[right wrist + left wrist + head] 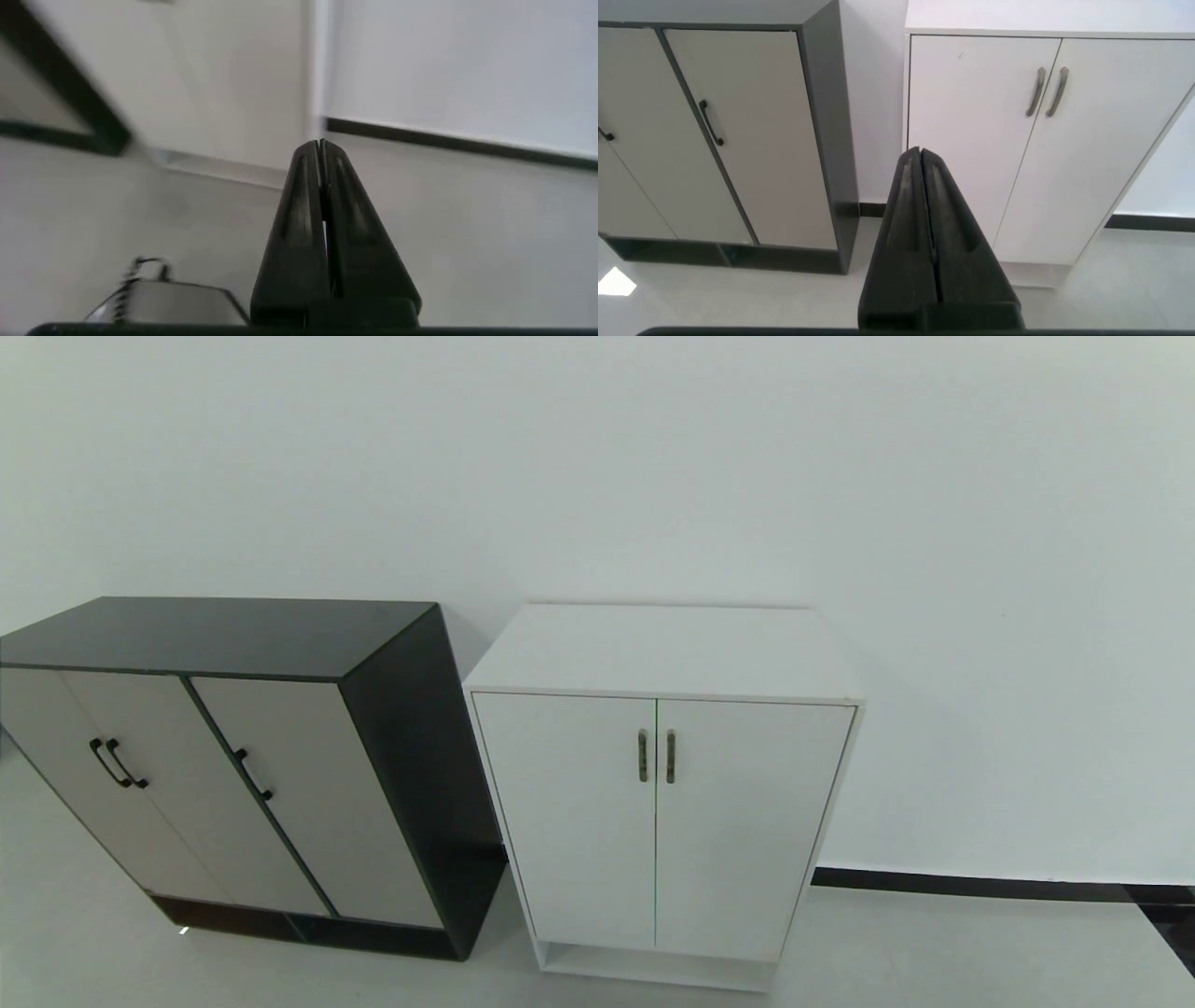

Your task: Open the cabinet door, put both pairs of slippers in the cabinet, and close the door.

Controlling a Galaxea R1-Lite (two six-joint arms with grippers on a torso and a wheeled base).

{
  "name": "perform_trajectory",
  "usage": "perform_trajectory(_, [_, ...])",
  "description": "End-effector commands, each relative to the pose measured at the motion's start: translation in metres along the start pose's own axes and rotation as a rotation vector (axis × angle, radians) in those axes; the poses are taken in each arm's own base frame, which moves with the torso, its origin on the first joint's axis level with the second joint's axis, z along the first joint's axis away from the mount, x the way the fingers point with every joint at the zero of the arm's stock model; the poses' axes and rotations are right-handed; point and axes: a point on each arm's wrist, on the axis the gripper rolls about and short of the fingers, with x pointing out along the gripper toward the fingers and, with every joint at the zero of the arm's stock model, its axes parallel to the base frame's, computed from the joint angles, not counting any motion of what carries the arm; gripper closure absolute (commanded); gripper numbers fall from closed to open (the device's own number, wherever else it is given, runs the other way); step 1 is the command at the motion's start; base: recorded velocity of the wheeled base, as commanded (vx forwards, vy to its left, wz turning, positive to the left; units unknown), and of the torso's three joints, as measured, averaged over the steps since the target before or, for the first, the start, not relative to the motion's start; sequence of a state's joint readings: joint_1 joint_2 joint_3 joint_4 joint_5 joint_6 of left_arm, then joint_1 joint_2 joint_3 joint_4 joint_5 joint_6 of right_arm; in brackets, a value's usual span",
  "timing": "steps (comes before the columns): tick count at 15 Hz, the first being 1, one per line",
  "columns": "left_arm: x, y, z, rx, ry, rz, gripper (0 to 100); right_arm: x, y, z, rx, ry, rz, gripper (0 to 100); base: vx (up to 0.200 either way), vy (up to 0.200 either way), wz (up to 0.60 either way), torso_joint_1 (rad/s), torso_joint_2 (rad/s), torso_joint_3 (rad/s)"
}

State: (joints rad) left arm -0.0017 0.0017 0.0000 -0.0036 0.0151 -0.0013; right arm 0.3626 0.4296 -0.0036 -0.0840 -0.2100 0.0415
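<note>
Against a pale wall [840, 476] the white cabinet [569, 831] stands shut beside a dark cabinet [308, 803], upright handles [656, 756] paired mid-front. Left gripper [920, 157] and right gripper [322, 149] hold jaws together; the left faces those handles.

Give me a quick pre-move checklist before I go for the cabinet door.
1. White cabinet doors shut, both handles free to grasp: ok.
2. Left gripper shut and empty; it must open to take a handle: not ok.
3. Right gripper shut and empty: not ok, same reason.
4. Dark cabinet stands close beside it; room for the left door to swing: cannot tell.
5. Where the slippers lie: cannot tell.
</note>
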Motion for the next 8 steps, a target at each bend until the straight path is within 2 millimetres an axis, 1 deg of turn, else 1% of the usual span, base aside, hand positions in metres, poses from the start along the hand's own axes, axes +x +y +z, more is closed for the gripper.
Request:
perform_trajectory(1, [0.0001,0.0,0.0001,0.0,0.0,0.0,100,-0.0164,-0.0027,-0.01,0.015,-0.152,0.048,100,0.0,0.0,0.0,0.0,0.0,0.0])
perform_trajectory(2, [0.0001,0.0,0.0001,0.0,0.0,0.0,100,-0.017,-0.0029,-0.0098,0.01,-0.16,0.052,100,0.0,0.0,0.0,0.0,0.0,0.0])
perform_trajectory(5, [0.0001,0.0,0.0001,0.0,0.0,0.0,100,-0.0207,-0.0035,-0.0099,-0.09,-0.214,0.048,100,0.0,0.0,0.0,0.0,0.0,0.0])
perform_trajectory(6, [0.0001,0.0,0.0001,0.001,0.0,0.0,100,-0.023,-0.0028,-0.012,-0.103,-0.22,0.103,100,0.0,0.0,0.0,0.0,0.0,0.0])
perform_trajectory(8, [0.0001,0.0,0.0001,0.0,0.0,0.0,100,-0.0241,-0.0024,-0.0117,-0.095,-0.213,0.075,100,0.0,0.0,0.0,0.0,0.0,0.0])
